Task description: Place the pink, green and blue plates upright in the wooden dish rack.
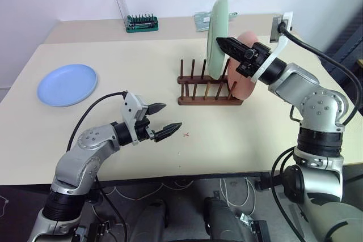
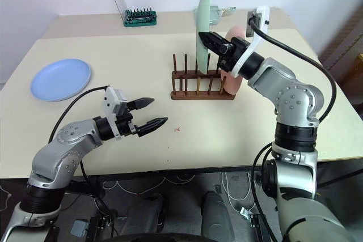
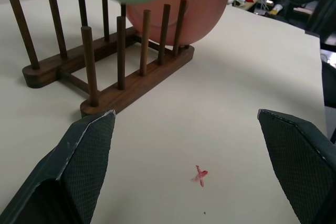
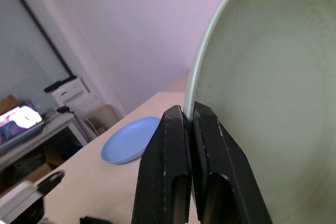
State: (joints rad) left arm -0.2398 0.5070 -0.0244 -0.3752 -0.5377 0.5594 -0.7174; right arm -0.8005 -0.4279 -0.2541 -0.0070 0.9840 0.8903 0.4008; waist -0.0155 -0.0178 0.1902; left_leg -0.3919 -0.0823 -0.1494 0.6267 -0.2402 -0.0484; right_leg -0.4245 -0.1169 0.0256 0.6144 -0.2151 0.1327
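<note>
Over the wooden dish rack [image 1: 209, 90], mid-bench [image 1: 238, 140], the right gripper [image 1: 222, 43] holds the green plate [image 1: 217, 35] on edge, upright, its lower part among the pegs; whether it is seated yet I cannot tell. Pink plate [image 1: 248, 69] already stands upright at the rack's right end. Blue plate [image 1: 67, 84] lies flat on the bench, well apart to the left, untouched.

Handling, as a guess: plates look stiff, light, matte, so not very slippery, but a thin rim pinch can swivel. Best hold is across the rim edge, as now on the green one; the flat blue one probably needs its rim lifted or slid off the bench edge first.

Right fingers [image 4: 173, 145] are together, clamped on the green plate's rim. Left gripper [image 1: 160, 120] hangs low over the bench near a small red mark [image 1: 186, 134], fingers [image 3: 86, 153] wide apart, holding and touching nothing.
</note>
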